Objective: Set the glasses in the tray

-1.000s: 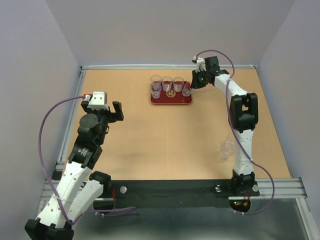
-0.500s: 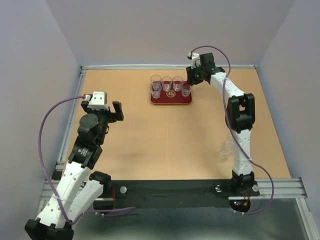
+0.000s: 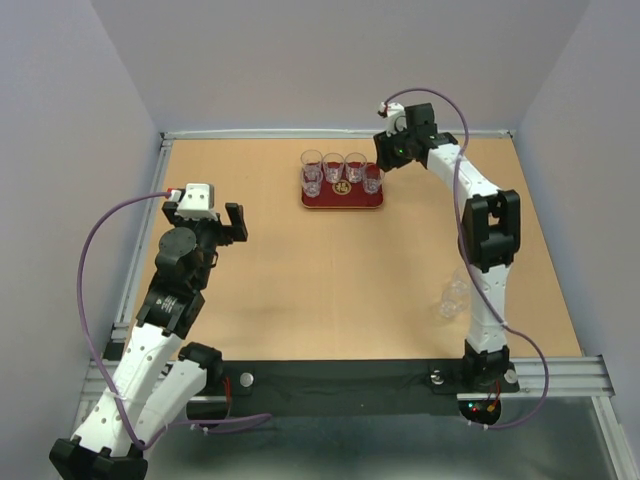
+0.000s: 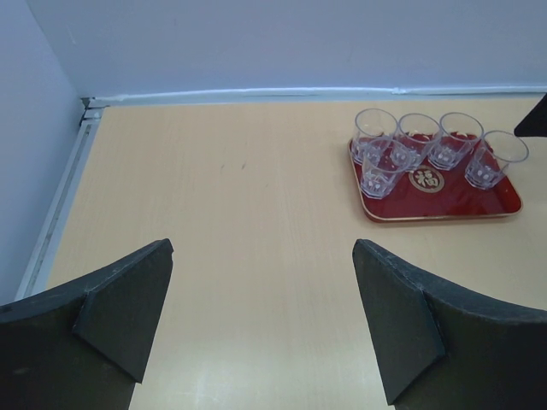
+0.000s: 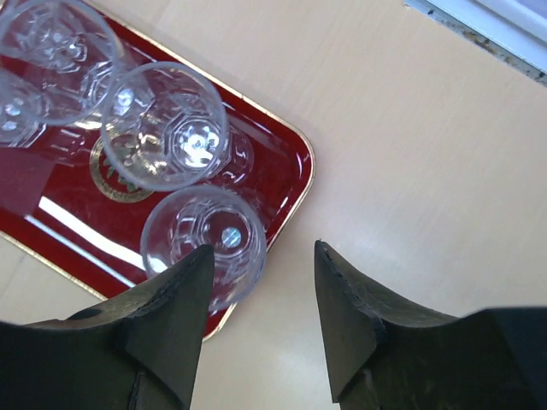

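Note:
The dark-red tray (image 3: 347, 200) lies at the far middle of the table with several clear glasses (image 3: 333, 167) standing on it. One more glass (image 3: 452, 297) stands on the table beside the right arm. My right gripper (image 3: 386, 157) is open and empty, hovering just beyond the tray's right end. In the right wrist view its gripper (image 5: 263, 256) sits over bare table, with the nearest glass (image 5: 203, 242) by the left finger at the tray's rim (image 5: 301, 184). My left gripper (image 3: 222, 222) is open and empty, far left of the tray (image 4: 453, 198).
A raised metal rail (image 3: 330, 132) runs along the table's far and left edges. The right arm's upright link (image 3: 487, 240) stands close to the loose glass. Grey walls enclose the table on three sides.
My right gripper has lifted away from the glass at the tray's right end. That glass stays on the tray. The left arm has not moved.

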`<action>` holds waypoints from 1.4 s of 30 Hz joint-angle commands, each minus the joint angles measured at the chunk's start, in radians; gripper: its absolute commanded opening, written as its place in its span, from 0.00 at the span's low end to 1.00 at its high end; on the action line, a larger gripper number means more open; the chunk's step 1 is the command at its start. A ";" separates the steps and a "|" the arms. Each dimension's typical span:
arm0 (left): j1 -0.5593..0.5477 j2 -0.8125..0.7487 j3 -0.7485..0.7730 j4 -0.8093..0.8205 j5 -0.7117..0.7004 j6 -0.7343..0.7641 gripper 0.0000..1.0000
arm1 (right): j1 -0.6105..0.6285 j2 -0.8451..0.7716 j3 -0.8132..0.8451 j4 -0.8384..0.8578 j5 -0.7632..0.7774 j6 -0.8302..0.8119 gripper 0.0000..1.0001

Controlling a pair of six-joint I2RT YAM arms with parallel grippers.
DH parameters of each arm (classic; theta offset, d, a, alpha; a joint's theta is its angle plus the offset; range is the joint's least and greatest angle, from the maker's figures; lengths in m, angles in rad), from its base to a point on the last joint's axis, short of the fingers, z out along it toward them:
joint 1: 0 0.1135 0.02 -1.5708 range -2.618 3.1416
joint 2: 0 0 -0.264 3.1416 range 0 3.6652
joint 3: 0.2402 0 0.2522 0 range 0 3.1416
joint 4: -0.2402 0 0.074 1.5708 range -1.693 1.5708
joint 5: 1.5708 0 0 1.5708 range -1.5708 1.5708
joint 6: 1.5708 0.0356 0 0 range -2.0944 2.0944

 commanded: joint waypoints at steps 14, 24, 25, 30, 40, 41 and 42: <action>0.010 0.076 0.003 0.154 0.454 -0.127 0.99 | -0.034 -0.707 -0.676 0.021 -0.049 -0.134 0.62; -0.274 0.380 0.017 0.359 0.643 -0.553 0.94 | -0.265 -1.009 -1.008 0.076 -0.170 -0.068 0.63; -0.374 0.425 0.020 0.397 0.617 -0.585 0.94 | -0.308 -1.020 -1.024 0.091 -0.190 -0.051 0.63; -0.611 0.620 0.095 0.499 0.475 -0.672 0.94 | -0.358 -1.062 -1.065 0.116 -0.187 -0.037 0.65; -0.826 1.148 0.525 0.300 0.335 -0.739 0.79 | -0.382 -1.077 -1.091 0.147 -0.140 -0.019 0.66; -0.839 1.177 0.563 0.272 0.322 -0.732 0.79 | -0.382 -1.083 -1.093 0.148 -0.137 -0.019 0.66; -0.846 1.203 0.636 0.246 0.295 -0.725 0.79 | -0.382 -1.085 -1.093 0.150 -0.134 -0.019 0.66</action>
